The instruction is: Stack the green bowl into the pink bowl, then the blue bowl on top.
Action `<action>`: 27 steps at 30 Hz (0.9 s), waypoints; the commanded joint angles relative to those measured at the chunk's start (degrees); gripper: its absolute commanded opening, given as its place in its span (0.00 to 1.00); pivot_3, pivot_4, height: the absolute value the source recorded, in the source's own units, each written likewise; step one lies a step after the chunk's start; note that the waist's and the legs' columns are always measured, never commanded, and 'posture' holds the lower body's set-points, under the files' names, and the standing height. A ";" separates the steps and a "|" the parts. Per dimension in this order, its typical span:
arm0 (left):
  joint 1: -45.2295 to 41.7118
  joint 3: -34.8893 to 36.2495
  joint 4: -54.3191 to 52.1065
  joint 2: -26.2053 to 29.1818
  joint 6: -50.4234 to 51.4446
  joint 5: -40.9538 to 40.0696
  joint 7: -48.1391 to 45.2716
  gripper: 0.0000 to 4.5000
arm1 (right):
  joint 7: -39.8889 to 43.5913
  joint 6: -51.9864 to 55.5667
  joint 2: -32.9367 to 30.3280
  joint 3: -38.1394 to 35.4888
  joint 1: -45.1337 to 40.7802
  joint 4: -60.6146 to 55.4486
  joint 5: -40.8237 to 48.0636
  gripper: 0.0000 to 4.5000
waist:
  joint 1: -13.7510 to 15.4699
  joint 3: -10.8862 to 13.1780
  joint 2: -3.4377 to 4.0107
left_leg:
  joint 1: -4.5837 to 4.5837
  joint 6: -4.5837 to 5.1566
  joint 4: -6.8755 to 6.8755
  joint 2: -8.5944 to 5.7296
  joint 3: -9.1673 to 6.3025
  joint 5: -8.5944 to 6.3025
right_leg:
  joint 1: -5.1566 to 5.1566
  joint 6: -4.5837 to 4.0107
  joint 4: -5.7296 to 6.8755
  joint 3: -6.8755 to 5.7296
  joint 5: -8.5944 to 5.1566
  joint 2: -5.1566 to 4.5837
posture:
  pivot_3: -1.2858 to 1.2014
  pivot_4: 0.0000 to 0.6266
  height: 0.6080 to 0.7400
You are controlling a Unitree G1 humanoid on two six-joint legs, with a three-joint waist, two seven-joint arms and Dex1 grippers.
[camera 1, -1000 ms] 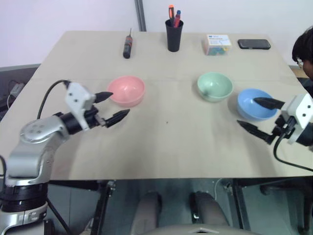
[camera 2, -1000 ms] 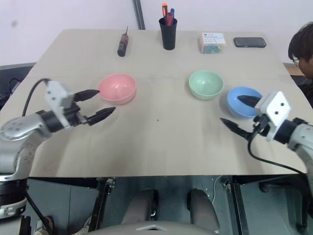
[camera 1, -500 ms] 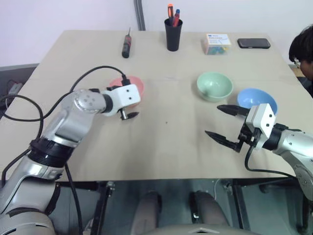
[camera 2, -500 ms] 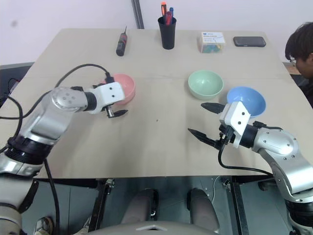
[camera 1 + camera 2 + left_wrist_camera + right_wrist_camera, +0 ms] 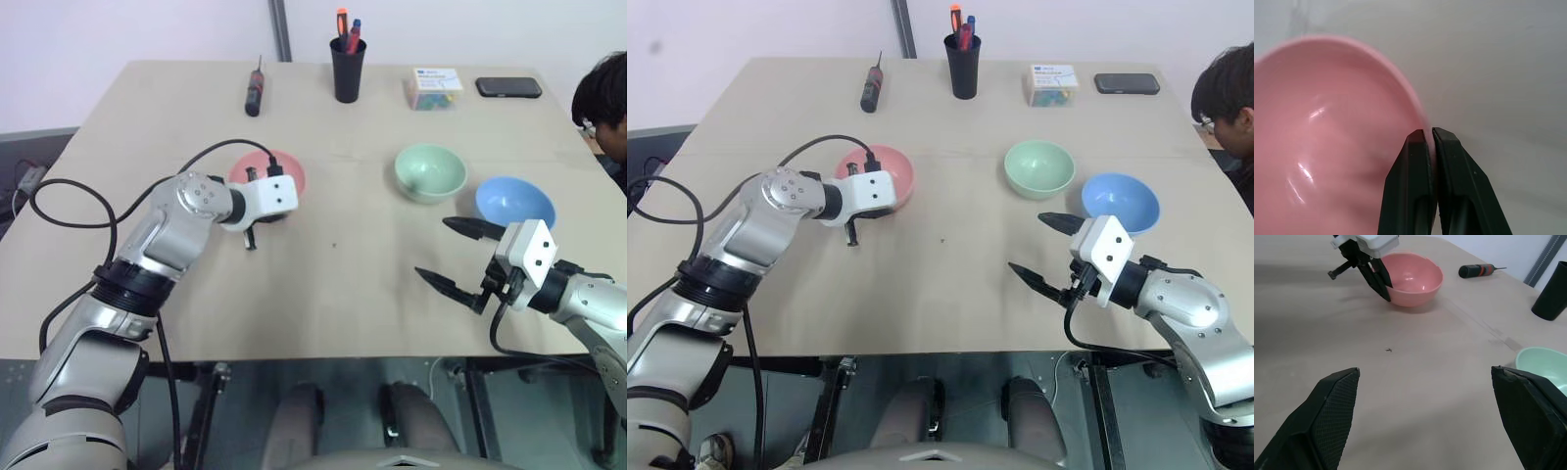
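The pink bowl (image 5: 270, 164) sits left of the table's middle, and my left gripper (image 5: 1428, 134) is shut on its near rim, one finger inside and one outside. The right wrist view shows the same grip on the pink bowl (image 5: 1413, 279). The green bowl (image 5: 429, 171) stands upright right of centre, and the blue bowl (image 5: 514, 204) is beside it toward the right edge. My right gripper (image 5: 432, 249) hovers open and empty just in front and left of the blue bowl, pointing toward the middle of the table.
Along the far edge lie a screwdriver (image 5: 256, 93), a black cup of pens (image 5: 349, 69), a small box (image 5: 436, 88) and a phone (image 5: 508, 87). A person's head (image 5: 602, 98) shows at the right edge.
My left gripper swung right to the pink bowl and shut on its rim; the bowl shifted slightly right. My right gripper drew left away from the blue bowl and stayed open.
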 commanded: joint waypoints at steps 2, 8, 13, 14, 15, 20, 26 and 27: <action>2.73 1.97 -13.45 -0.32 -4.31 -8.90 -9.07 0.03 | -1.35 -1.39 0.05 -3.07 1.24 -2.71 -0.33 1.00 | 0.01 0.00 0.00 | -0.02 0.00 0.00 0.00 0.01 0.00 | 0.00 0.00 -0.02 0.01 0.00 -0.03 | 0.52 0.24 1.00; 3.16 -2.31 -10.21 -3.56 -10.77 -6.30 -10.39 0.03 | -2.90 -1.11 0.19 -3.49 2.34 -3.30 -1.09 1.00 | 0.00 -0.01 0.01 | 0.10 0.00 0.05 -0.01 0.02 0.00 | 0.02 0.00 0.18 0.03 0.00 0.00 | 0.52 0.24 1.00; 0.97 -3.47 -5.04 -7.67 -13.44 -4.31 -9.67 0.31 | -4.74 -0.08 0.51 -3.64 3.44 -3.91 -1.65 1.00 | 0.00 0.00 0.00 | 0.09 0.01 0.43 -0.02 -0.01 0.00 | 0.05 0.00 0.48 0.04 -0.01 0.04 | 0.52 0.24 1.00; 0.79 -3.42 -4.58 -8.18 -13.63 -4.24 -9.80 0.39 | -5.03 0.08 0.59 -3.49 3.48 -3.84 -1.78 1.00 | -0.02 0.00 0.00 | 0.09 0.01 0.49 -0.01 -0.01 0.00 | 0.05 0.00 0.53 0.05 -0.01 0.04 | 0.52 0.24 1.00; 0.75 -3.29 -4.41 -8.48 -13.57 -4.35 -10.04 0.48 | -5.38 0.31 0.63 -3.32 3.36 -3.67 -2.00 1.00 | -0.02 0.00 0.00 | 0.09 0.01 0.52 -0.01 0.00 0.00 | 0.04 0.00 0.57 0.06 -0.01 0.04 | 0.52 0.24 1.00; 1.79 1.46 -8.70 -8.26 -9.61 -7.39 -8.48 0.96 | -5.57 0.55 0.32 -2.40 1.48 -1.61 -3.08 1.00 | -0.21 0.00 0.00 | 0.10 0.01 0.54 0.00 0.01 0.00 | 0.03 0.00 0.64 0.08 -0.01 0.05 | 0.52 0.24 1.00; 7.04 13.23 -21.16 -5.13 5.11 -18.09 -6.41 0.99 | -6.47 -1.68 -0.63 2.48 -6.36 8.37 -11.34 1.00 | -0.50 0.00 0.02 | 0.14 0.01 0.58 0.04 0.06 0.00 | 0.02 0.00 0.69 0.13 -0.01 0.07 | 0.52 0.24 1.00; 8.36 16.83 -23.15 -5.76 9.57 -21.58 -4.59 0.99 | -6.69 -2.62 -0.52 4.17 -9.09 11.67 -13.61 1.00 | -0.52 0.00 0.01 | 0.14 0.01 0.59 0.04 0.07 0.00 | 0.02 0.00 0.69 0.14 -0.01 0.07 | 0.52 0.24 1.00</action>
